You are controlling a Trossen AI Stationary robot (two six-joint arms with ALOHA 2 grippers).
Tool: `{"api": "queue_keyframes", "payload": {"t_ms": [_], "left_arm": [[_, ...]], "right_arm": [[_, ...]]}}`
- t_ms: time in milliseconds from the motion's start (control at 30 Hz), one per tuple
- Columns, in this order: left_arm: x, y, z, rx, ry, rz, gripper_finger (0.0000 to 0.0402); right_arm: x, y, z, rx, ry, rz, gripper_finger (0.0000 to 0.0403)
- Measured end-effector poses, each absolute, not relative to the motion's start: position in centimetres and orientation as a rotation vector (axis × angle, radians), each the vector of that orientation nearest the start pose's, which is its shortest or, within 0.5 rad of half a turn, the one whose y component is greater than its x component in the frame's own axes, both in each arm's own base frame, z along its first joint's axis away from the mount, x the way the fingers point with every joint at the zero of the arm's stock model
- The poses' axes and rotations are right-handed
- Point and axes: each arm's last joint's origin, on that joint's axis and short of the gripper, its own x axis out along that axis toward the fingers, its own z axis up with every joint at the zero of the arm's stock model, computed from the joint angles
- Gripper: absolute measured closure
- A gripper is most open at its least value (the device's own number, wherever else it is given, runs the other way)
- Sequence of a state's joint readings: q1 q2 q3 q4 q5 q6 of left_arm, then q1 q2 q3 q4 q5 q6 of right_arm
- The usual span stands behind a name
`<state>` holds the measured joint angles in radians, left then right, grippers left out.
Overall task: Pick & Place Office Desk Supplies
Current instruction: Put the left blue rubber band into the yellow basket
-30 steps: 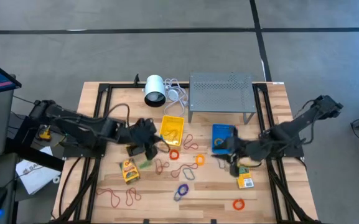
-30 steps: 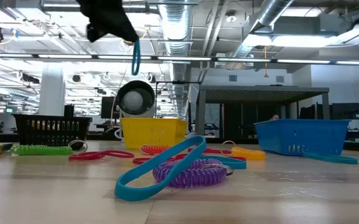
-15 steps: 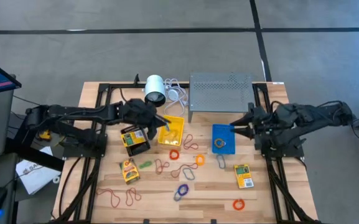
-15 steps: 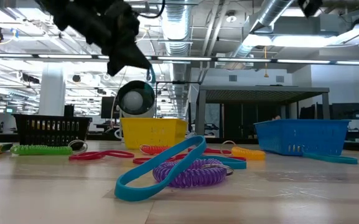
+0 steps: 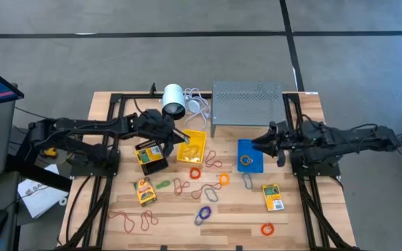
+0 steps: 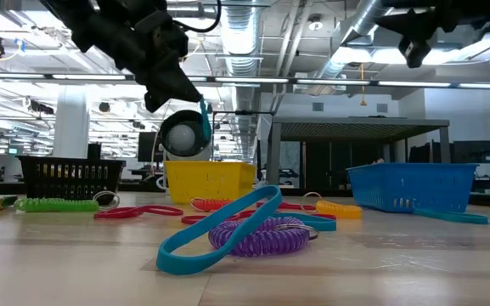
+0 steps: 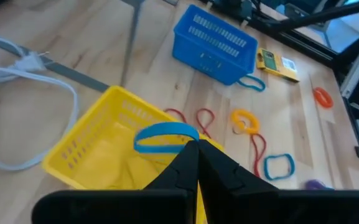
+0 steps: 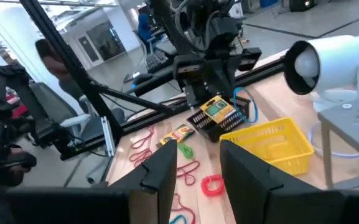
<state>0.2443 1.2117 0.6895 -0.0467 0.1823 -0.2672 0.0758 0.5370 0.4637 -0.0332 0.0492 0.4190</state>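
Note:
My left gripper (image 5: 178, 137) is shut on a blue rubber band (image 7: 163, 135) above the yellow bin (image 5: 192, 145). In the low view the band (image 6: 205, 124) dangles under the gripper (image 6: 187, 90). My right gripper (image 5: 260, 144) stands open and level at the far right corner of the blue bin (image 5: 250, 155), with nothing between its fingers (image 8: 241, 167). A black bin (image 5: 150, 157) with a yellow-green packet on top sits left of the yellow bin. More packets (image 5: 145, 192) (image 5: 274, 197) and several coloured bands (image 5: 204, 213) lie flat on the table. My left gripper pinches the blue band's near edge (image 7: 180, 142) between its two fingertips. The fingers slant downward toward the table's right side. The loop hangs below and ahead of them, lifted clear above the yellow bin.
A white cylinder (image 5: 173, 101) with a white cable and a grey perforated stand (image 5: 248, 104) stand along the far edge. Black frame rails run down both sides of the table. A purple coil and a blue band (image 6: 245, 229) lie near the front edge.
My left gripper has carried the blue band from the middle of the table toward the far edge, to above the yellow bin, and has sunk a little; the black bin shows again. My right gripper has drawn back from the near side of the blue bin toward the far right and levelled out.

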Motion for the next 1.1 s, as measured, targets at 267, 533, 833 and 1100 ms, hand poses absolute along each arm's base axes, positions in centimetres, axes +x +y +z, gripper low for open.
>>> {"api": "queue_keyframes", "payload": {"t_ms": [267, 533, 833, 1100], "left_arm": [[25.8, 5.6, 20.2, -0.4, 0.655, 0.156, 0.0401], [26.6, 5.8, 19.0, -0.422, 0.669, 0.161, 0.0401], [26.6, 5.8, 19.0, -0.427, 0.671, 0.161, 0.0401], [26.5, 5.7, 19.0, -0.432, 0.679, 0.163, 0.0401]], "right_arm": [[14.6, 1.2, 26.7, 0.377, 0.138, 0.017, 0.0285], [15.2, 1.2, 26.2, 0.37, 0.174, 0.01, 0.0285], [15.4, 1.2, 26.0, 0.35, 0.185, 0.008, 0.0285], [15.4, 1.2, 26.0, 0.35, 0.183, 0.009, 0.0285]]}}
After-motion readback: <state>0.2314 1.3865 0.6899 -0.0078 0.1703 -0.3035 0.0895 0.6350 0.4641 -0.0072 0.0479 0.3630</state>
